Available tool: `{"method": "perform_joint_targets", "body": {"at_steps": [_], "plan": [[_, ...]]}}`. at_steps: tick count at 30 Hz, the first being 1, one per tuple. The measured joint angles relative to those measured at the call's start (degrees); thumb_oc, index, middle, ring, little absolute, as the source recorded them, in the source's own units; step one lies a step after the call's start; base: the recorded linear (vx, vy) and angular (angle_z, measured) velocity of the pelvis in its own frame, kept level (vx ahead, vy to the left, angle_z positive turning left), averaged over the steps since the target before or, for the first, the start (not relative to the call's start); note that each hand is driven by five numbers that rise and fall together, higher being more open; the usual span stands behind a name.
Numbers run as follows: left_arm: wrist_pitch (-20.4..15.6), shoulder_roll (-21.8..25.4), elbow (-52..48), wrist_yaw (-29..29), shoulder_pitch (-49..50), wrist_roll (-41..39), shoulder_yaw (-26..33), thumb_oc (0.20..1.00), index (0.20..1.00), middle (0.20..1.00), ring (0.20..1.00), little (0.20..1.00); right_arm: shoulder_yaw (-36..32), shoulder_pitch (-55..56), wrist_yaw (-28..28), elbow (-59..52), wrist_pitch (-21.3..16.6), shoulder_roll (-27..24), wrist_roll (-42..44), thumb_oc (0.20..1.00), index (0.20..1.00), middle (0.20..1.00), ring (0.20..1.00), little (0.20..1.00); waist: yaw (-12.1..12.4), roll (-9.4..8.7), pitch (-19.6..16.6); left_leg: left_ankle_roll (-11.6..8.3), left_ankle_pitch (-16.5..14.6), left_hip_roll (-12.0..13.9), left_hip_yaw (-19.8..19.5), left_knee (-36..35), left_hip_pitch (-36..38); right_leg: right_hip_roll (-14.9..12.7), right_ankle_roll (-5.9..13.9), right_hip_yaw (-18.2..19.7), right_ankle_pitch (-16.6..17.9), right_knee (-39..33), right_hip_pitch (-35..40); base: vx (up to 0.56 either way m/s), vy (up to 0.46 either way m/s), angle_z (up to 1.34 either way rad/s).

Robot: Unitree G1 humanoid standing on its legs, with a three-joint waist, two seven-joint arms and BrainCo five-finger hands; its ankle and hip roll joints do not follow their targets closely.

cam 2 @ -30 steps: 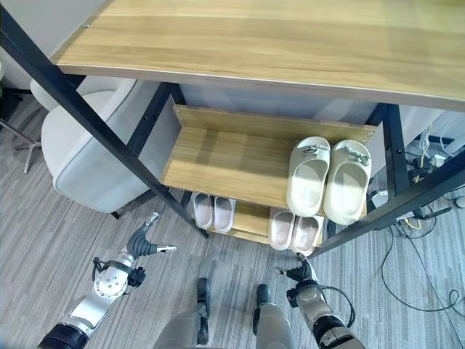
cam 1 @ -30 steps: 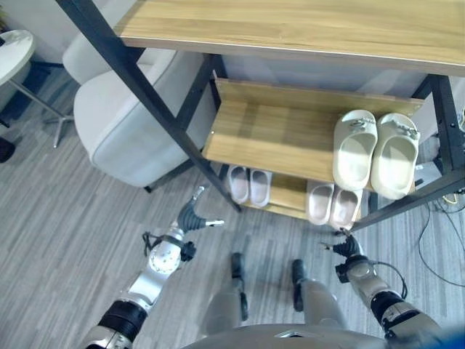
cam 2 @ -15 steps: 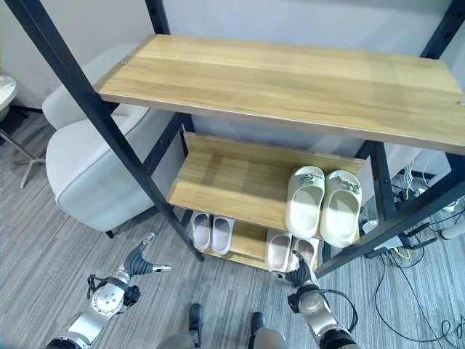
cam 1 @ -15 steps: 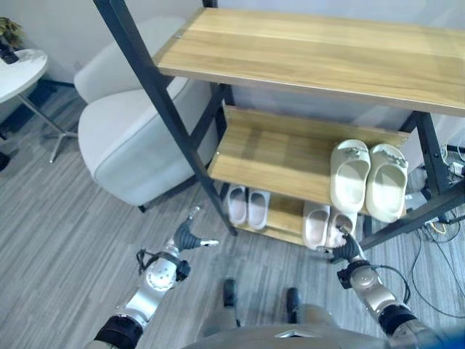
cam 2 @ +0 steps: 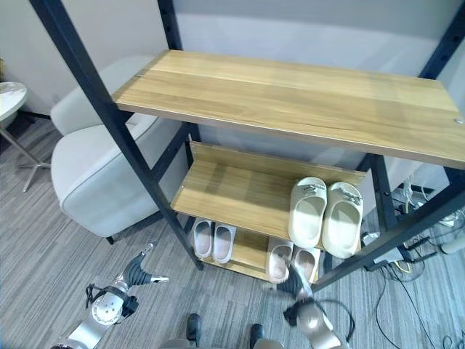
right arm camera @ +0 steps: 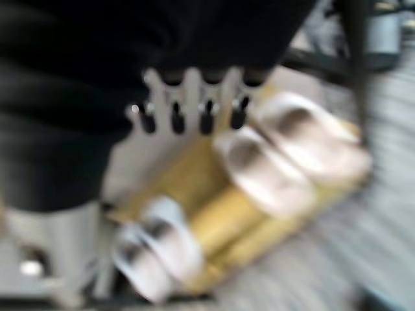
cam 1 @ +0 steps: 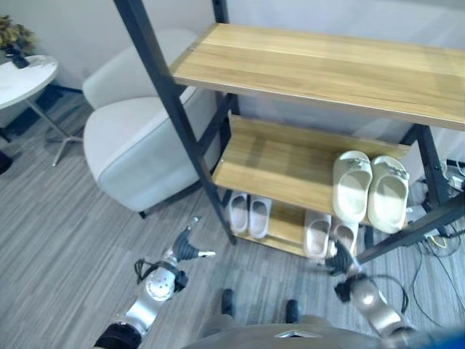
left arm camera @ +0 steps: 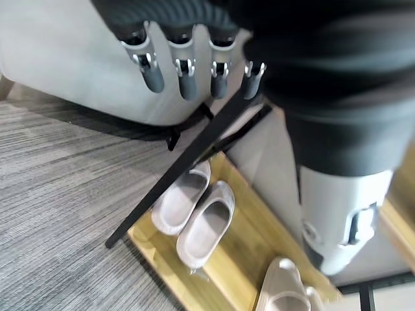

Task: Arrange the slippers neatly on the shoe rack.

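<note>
My left hand and right hand hang empty with fingers relaxed before the black-framed wooden shoe rack. Cream foam slippers sit paired on its middle shelf; small white slippers and beige slippers line the bottom shelf (arranging looks finished; next, verify alignment).

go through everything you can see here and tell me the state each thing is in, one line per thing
Cream slippers: paired, side by side on the middle shelf.
Left lilac pair: side by side on the bottom shelf.
Right lilac pair: side by side on the bottom shelf.
Top shelf: bare.
Left hand: open, holding nothing.
Right hand: open, near the right lilac pair.
</note>
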Motion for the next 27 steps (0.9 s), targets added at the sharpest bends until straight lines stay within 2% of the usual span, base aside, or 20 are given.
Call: {"method": "perform_joint_targets", "body": {"at_steps": [3,7,11,21,27], "plan": [[0.0,0.1,0.0,0.0,0.5,0.0,0.0,1.0,1.0,1.0,1.0,1.0,0.1,3.2,0.2,-0.5,-0.2,-0.1,-2.0,1.0,1.0,1.0,1.0,1.0,-0.7,-0.03,0.0,-0.19,-0.2,0.2,0.4,0.0,0.1,0.1,-0.04,0.2,0.1,0.0,0.0,0.02,0.023,-0.08],[-0.3,0.1,0.0,0.0,1.2,0.0,-0.1,1.0,1.0,1.0,1.0,1.0,1.0,5.0,0.2,-5.1,-0.4,-3.3,-5.0,1.0,1.0,1.0,1.0,1.0,-0.7,0.13,0.1,-0.22,-0.6,0.4,1.3,0.0,0.3,0.2,-0.04,0.8,0.3,0.0,-0.4,0.03,0.016,-0.13],[-0.5,0.1,0.0,0.0,2.7,0.0,-0.1,1.0,1.0,1.0,1.0,1.0,-0.5,6.1,-0.8,-9.7,-2.1,-6.2,-5.8,1.0,1.0,1.0,1.0,1.0,-0.7,0.1,0.1,-0.18,-0.7,0.3,1.7,0.0,0.4,0.2,-0.12,1.3,0.3,0.1,-0.7,0.02,0.008,-0.07],[-0.5,0.2,0.0,0.1,4.0,0.0,-0.1,1.0,1.0,1.0,1.0,1.0,-0.9,6.2,-3.5,-12.2,-3.2,-6.7,-7.6,1.0,1.0,1.0,1.0,1.0,-0.9,0.08,0.1,0.0,-0.8,0.3,2.2,0.0,0.4,0.2,0.05,1.5,0.4,0.0,-0.9,0.0,0.0,0.0],[-0.5,0.2,0.0,0.1,5.0,0.0,0.0,1.0,1.0,1.0,1.0,1.0,-4.2,6.5,-5.3,-15.1,-4.0,-7.4,-7.9,1.0,1.0,1.0,1.0,1.0,-1.1,0.19,0.0,0.02,-0.9,0.3,2.2,0.0,0.4,0.1,0.05,1.6,0.4,0.0,-0.9,0.0,0.0,0.0]]}}
